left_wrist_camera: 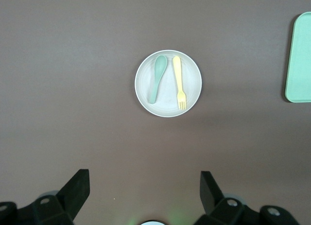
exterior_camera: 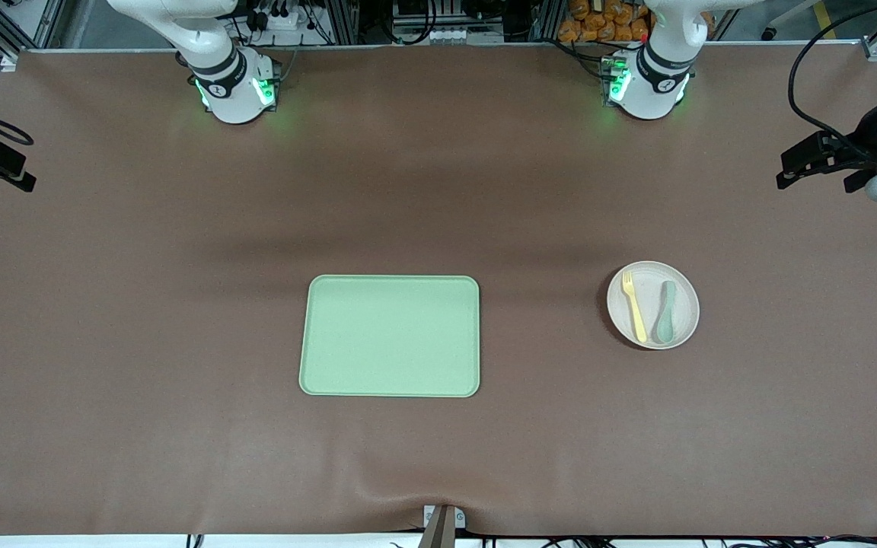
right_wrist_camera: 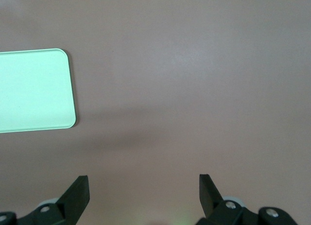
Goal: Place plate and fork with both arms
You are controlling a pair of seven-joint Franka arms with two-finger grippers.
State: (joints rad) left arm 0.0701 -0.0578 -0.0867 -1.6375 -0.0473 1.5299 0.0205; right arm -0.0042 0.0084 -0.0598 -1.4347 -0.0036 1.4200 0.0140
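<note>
Lying nearest the front camera, the pale green tray (exterior_camera: 390, 336) sits flat at the middle of the brown table (exterior_camera: 103, 342), empty, its long sides running toward the two arms' ends. At about three o'clock from the tray in the front view, well apart from it and toward the left arm's end of the table, rests the round speckled plate (exterior_camera: 652, 304). On the plate lie two utensils side by side, not touching: the pale yellow fork (exterior_camera: 633, 306), on the tray's side, with its tines pointing to roughly twelve o'clock in the front view, and the grey-green spoon (exterior_camera: 666, 301), with its bowl at the six o'clock end. The fork's handle and the spoon's bowl lean slightly toward each other at the six o'clock rim.

Farther from the camera, the two white arms rise from their green-lit bases along the table's edge. The left gripper (left_wrist_camera: 146, 196) hangs high over the bare table with the plate in its wrist view, its black fingers (left_wrist_camera: 75, 188) spread wide and holding nothing. The right gripper (right_wrist_camera: 144, 196) likewise hangs high over bare table, just beside a rounded corner of the tray in its wrist view, fingers (right_wrist_camera: 77, 191) spread wide and empty.
</note>
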